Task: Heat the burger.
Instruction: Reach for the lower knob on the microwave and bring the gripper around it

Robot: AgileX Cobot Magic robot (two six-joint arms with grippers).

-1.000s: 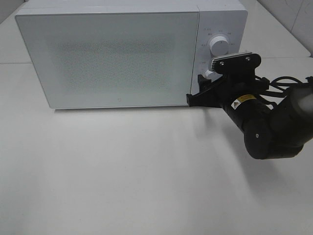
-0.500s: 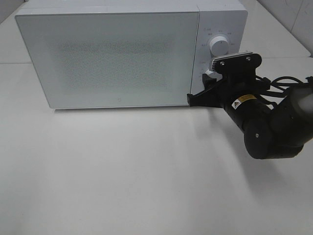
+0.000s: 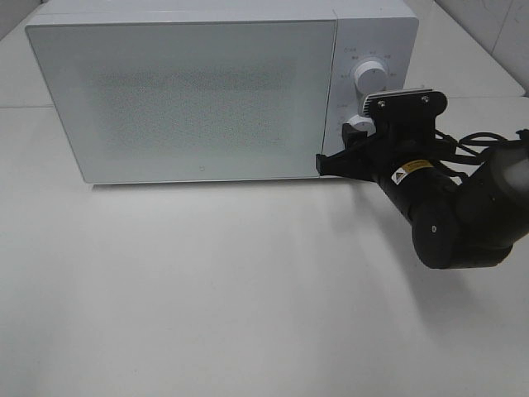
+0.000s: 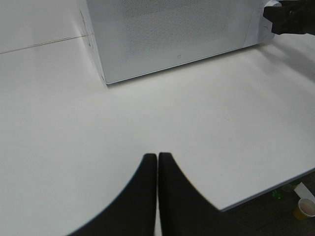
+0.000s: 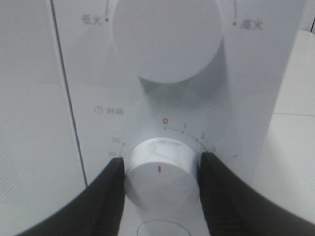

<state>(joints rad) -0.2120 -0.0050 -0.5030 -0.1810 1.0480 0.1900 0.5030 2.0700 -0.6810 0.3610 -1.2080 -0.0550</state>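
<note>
Hand (image 5: pixel 161 166) on timer knob (image 5: pixel 160 182), microwave (image 3: pixel 190 99) shut

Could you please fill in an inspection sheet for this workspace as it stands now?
Surface: white table, no marks seen.
Job's things: burger not visible; microwave door closed.
Clutter: nothing seen on the table.
Grippers: right gripper closed on the timer knob; left gripper shut, holding nothing, above the table.
Cables: black cables behind the right arm.
Surroundings: tiled wall; paper cup on the floor.
</note>
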